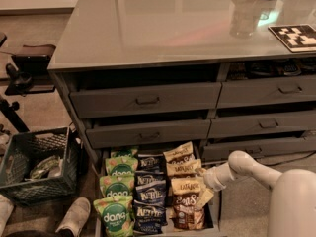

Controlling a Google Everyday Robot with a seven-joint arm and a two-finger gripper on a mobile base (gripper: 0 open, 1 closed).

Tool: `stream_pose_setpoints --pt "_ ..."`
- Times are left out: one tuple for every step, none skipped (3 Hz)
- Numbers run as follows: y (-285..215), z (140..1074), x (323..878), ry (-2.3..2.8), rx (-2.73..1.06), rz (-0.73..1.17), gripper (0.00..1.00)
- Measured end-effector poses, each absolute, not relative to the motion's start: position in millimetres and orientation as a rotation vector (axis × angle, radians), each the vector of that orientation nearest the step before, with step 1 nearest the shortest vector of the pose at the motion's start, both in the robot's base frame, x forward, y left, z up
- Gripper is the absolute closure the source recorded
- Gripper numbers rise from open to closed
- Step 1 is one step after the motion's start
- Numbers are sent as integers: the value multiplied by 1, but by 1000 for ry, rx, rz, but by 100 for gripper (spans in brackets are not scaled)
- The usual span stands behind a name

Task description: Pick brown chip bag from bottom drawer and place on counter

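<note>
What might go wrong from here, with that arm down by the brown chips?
The claw sits at the right side of the bottom drawer, against a row of overlapping brown chip bags, so it may drag up two at once or shove the blue Kettle bags beside them. On the way up to the counter, the bag might snag the drawer front above.

Green dang bags (117, 194) beside blue Kettle bags (150, 195); dark plastic crate (47, 187) on floor at left.
</note>
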State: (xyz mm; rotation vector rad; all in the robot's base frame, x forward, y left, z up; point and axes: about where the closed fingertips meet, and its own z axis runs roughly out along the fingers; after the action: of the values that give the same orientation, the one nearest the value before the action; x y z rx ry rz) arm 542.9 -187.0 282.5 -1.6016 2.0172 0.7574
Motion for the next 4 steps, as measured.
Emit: stream_pose_setpoints --pt "-180 273 545 1980 -1643 778 0" --pt "-177 257 538 1948 -1682 797 0" --pt "-175 247 538 1937 -1680 802 0" --pt "-173 237 536 1942 -1682 797 18"
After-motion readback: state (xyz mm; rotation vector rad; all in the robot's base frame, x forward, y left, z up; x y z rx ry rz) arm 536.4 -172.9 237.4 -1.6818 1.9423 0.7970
